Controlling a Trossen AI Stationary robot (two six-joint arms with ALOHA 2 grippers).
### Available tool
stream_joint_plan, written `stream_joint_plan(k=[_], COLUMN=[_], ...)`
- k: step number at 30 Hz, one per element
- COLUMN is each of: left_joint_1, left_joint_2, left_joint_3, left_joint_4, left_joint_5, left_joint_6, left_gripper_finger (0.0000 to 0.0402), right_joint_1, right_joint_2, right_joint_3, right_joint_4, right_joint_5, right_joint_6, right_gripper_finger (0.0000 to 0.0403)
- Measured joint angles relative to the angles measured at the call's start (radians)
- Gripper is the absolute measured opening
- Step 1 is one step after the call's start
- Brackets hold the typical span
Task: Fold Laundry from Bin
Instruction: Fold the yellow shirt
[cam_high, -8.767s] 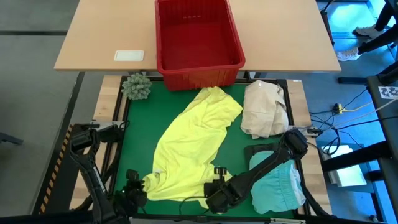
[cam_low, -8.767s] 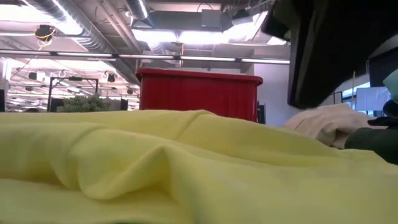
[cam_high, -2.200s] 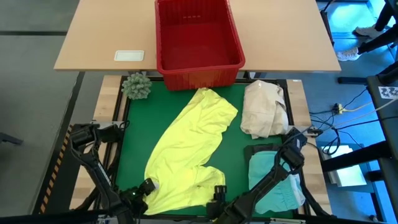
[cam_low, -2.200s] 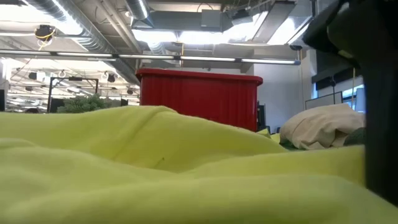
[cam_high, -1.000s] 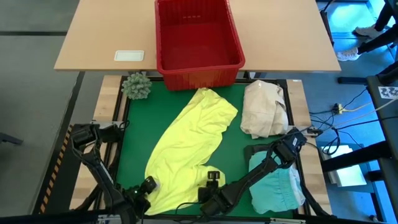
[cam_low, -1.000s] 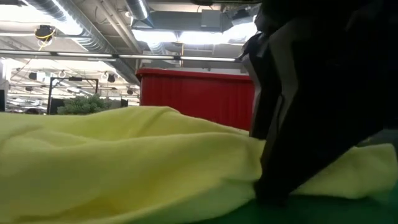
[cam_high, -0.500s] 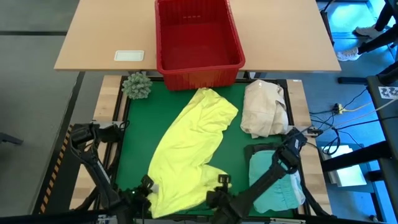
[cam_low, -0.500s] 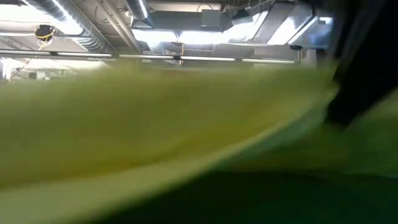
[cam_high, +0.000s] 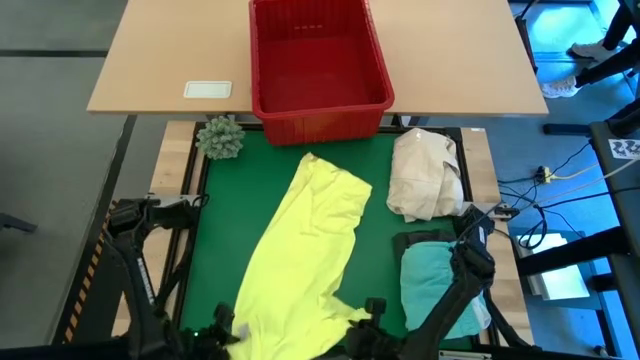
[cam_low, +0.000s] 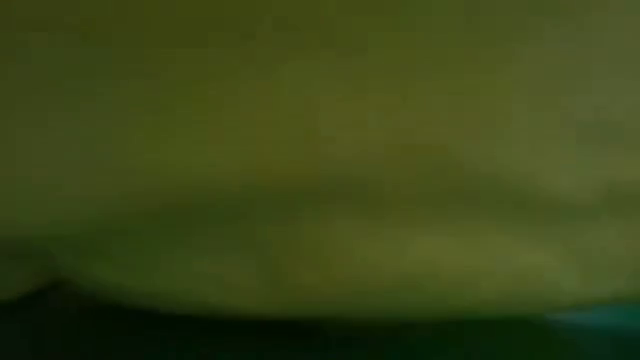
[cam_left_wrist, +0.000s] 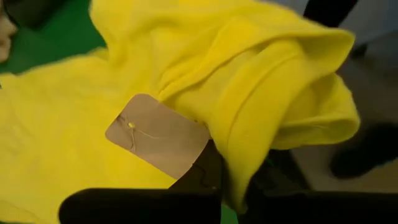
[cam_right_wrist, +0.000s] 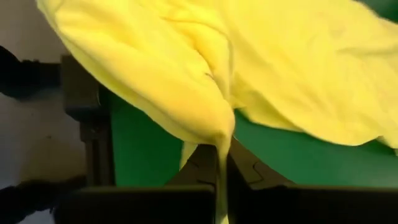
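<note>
Since a moment ago the yellow garment (cam_high: 305, 250) has slid toward the near edge of the desk (cam_high: 225, 210); its far tip, which lay close to the red bin (cam_high: 318, 65), now sits farther back with bare green mat between them. Both grippers have closed on it. The left gripper (cam_high: 222, 335) is at the near edge, toward the left, pinched on the garment's near left corner; its wrist view shows the fingers (cam_left_wrist: 205, 177) shut on a thick fold of yellow cloth beside a brown tag (cam_left_wrist: 158, 134). The right gripper (cam_high: 368, 318) is at the near edge just right of centre, clamped on the garment's near right corner, and its wrist view shows cloth hanging down from between the shut fingers (cam_right_wrist: 199, 165). The garment runs as a long diagonal band from the near edge up toward the bin.

Open green mat lies to the left of the band, and a narrower strip to its right. On the right side a cream cloth bundle (cam_high: 425, 175) lies near the garment's far end, and a turquoise garment (cam_high: 438, 285) rests on a dark one (cam_high: 412, 240) under the right arm. A green spiky ball (cam_high: 220, 137) sits at the far left corner. The bin stands on the wooden desk beyond, with a small white card (cam_high: 208, 89) to its left. The low view is filled with dim yellow cloth.
</note>
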Motion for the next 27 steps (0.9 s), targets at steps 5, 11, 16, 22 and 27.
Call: stream_joint_plan(k=[5,11,16,22,27], left_joint_1=[-0.001,-0.015,0.027,0.127,0.223], left_joint_2=[-0.002,-0.002,-0.008,-0.096,-0.205], left_joint_3=[0.130,0.245,0.356,0.384,0.315], left_joint_4=[0.032,-0.071,-0.373,-0.552,-0.563], left_joint_5=[-0.038,-0.131,-0.210,-0.258,-0.258], left_joint_6=[0.000,0.031,-0.040,-0.044,0.003], left_gripper_finger=[0.0007,0.0007,0.0007,0.0007,0.0007], right_joint_1=[0.017,0.037,0.008,-0.042,-0.112], right_joint_2=[-0.001,-0.020,-0.081,-0.168,-0.195], right_joint_3=[0.068,0.107,0.095,0.095,0.095], right_joint_4=[-0.025,-0.145,-0.227,-0.227,-0.228], right_joint_5=[0.027,0.095,0.159,0.252,0.270], right_joint_6=[0.001,0.033,0.037,-0.041,-0.092], right_gripper_finger=[0.0001,0.0001,0.0000,0.0000,0.0000])
